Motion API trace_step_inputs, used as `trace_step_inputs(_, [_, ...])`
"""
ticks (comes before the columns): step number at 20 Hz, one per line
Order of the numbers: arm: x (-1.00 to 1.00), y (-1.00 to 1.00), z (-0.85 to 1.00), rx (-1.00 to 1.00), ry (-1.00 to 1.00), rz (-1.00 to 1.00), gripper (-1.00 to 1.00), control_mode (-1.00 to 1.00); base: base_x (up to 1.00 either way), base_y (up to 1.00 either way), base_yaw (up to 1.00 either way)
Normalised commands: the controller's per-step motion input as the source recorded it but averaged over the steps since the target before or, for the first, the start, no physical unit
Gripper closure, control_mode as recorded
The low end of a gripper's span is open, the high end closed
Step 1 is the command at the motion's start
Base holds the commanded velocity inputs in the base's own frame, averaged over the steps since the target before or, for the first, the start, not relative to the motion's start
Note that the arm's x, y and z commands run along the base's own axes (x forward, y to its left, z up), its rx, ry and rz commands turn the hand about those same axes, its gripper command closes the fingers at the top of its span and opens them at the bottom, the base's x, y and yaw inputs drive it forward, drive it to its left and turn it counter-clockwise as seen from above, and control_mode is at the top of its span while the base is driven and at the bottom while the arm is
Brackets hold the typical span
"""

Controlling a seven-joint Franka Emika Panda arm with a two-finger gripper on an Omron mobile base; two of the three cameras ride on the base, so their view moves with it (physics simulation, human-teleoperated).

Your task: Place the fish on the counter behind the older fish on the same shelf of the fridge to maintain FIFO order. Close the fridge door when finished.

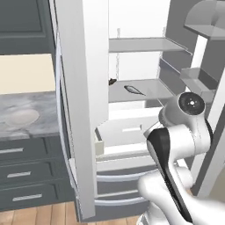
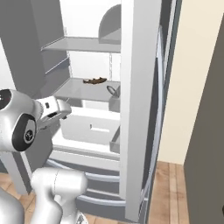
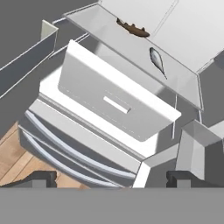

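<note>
On the fridge shelf, slender brown, seemingly mottled fish; end effector apart, empty.

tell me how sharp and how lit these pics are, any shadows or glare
Left base view: soft, even light, no glare, faint shade under the fridge shelves. Right base view: brown fish small and blurry. Hand view: sharpest, grey fish casts hardly any shadow.

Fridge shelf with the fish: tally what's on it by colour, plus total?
Brown-orange fish: 1, at the back of the shelf
Grey-silver fish: 1, nearer the front edge
Total: 2 fish, lying apart on the same shelf of the open fridge.
</note>
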Motion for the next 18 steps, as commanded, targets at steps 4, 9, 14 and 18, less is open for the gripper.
trace_step_inputs(4, [0.0,0.0,0.0,0.0,0.0,0.0,-1.0,1.0,-0.35,0.32,0.0])
trace_step_inputs(9, [0.0,0.0,0.0,0.0,0.0,0.0,-1.0,1.0,-0.35,0.09,0.0])
trace_step_inputs(14, [0.0,0.0,0.0,0.0,0.0,0.0,-1.0,1.0,-0.26,0.0,-0.01])
trace_step_inputs(18, [0.0,0.0,0.0,0.0,0.0,0.0,-1.0,1.0,0.0,0.0,0.0])
